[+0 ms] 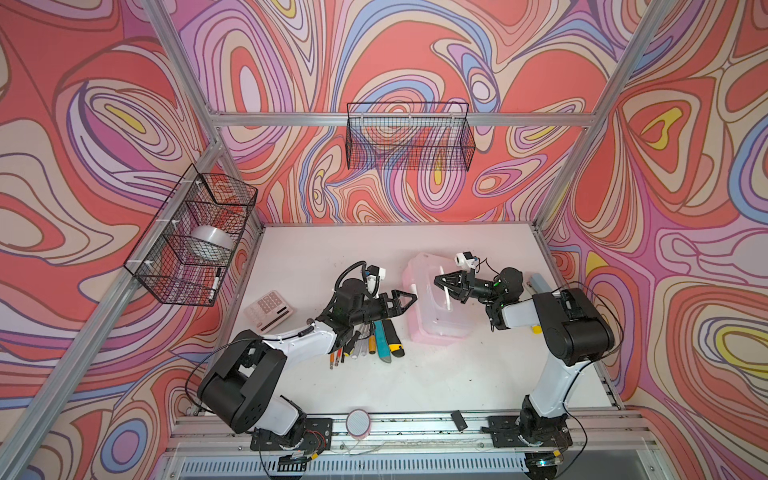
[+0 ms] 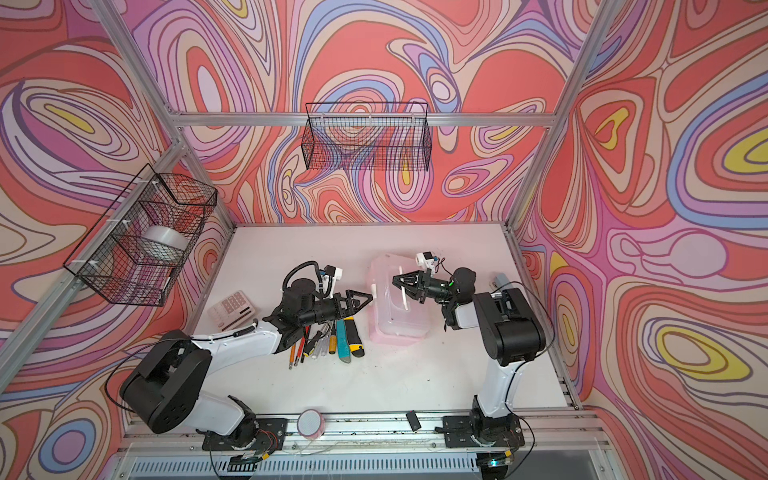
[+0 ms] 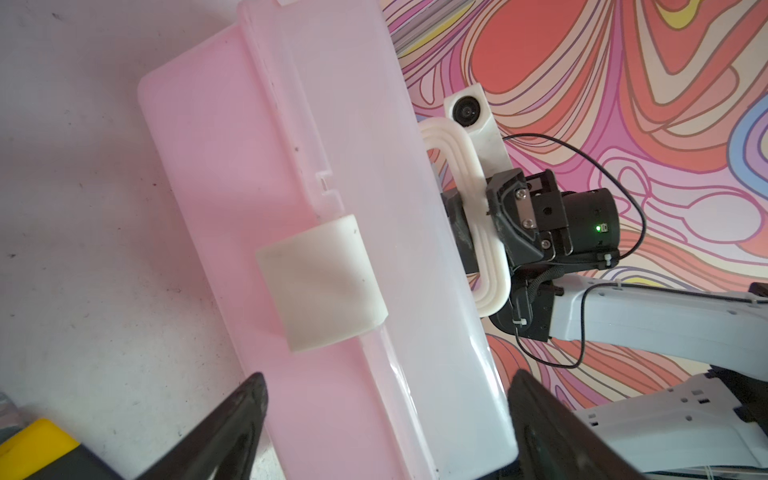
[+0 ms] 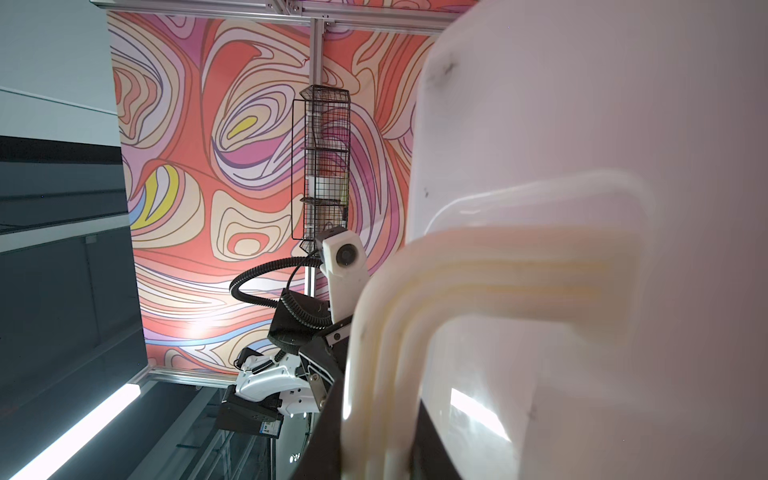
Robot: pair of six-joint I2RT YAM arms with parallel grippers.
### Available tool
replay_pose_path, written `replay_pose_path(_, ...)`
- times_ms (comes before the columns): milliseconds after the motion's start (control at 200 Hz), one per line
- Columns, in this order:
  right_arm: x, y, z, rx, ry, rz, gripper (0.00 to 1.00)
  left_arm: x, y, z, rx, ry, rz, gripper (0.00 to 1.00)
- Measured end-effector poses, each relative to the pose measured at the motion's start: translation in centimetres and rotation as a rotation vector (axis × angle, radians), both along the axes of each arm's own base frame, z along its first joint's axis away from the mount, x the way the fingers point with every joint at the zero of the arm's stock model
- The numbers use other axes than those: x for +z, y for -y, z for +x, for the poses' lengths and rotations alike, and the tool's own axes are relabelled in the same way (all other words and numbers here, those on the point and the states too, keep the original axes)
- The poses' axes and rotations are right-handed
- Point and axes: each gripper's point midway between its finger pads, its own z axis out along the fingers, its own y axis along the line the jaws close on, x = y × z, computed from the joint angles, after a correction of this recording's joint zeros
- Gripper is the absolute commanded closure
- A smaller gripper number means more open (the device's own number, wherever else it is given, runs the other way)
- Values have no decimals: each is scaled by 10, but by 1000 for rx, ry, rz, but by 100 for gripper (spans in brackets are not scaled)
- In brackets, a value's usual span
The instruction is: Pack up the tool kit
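Two pincers meet at the case [image 1: 432,336] in both top views. The case lies on the white surface [image 1: 457,374], right of the middle, with its see-through lid [image 1: 440,320] on top. The left pincer [image 1: 411,297] reaches in from the left, its tips at the case's left side by the white latch [image 1: 412,288]. The right pincer [image 1: 441,286] comes in from the right and is closed on the white handle [image 1: 447,300] on top of the lid. Loose tools [image 1: 361,340] lie in a row just left of the case, partly under the left arm. Among them are a teal tool [image 1: 382,343] and a black-and-yellow knife [image 1: 395,338]. A calculator [image 1: 268,309] sits further left.

In the left wrist view, the left pincer's fingers [image 3: 241,415] stand wide apart. One is low by the pink base [image 3: 216,166] and the other is past the lid's top. The case's side fills the gap between them, and whether they touch it cannot be told. The latch lies across the seam of base and lid. Beyond the case, the right pincer clamps the middle of the handle.

In the right wrist view, the handle runs close and blurred between the right pincer's dark fingers [image 4: 328,436], against the pale lid.
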Motion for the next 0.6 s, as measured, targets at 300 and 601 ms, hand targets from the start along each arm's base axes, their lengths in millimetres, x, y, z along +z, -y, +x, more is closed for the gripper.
replay_pose_path(300,0,2,0,-2,-3,19,100,-12,2,10,-2,-18,-27,13)
replay_pose_path(601,0,2,0,-1,-2,22,100,-36,10,20,-10,-71,-52,13)
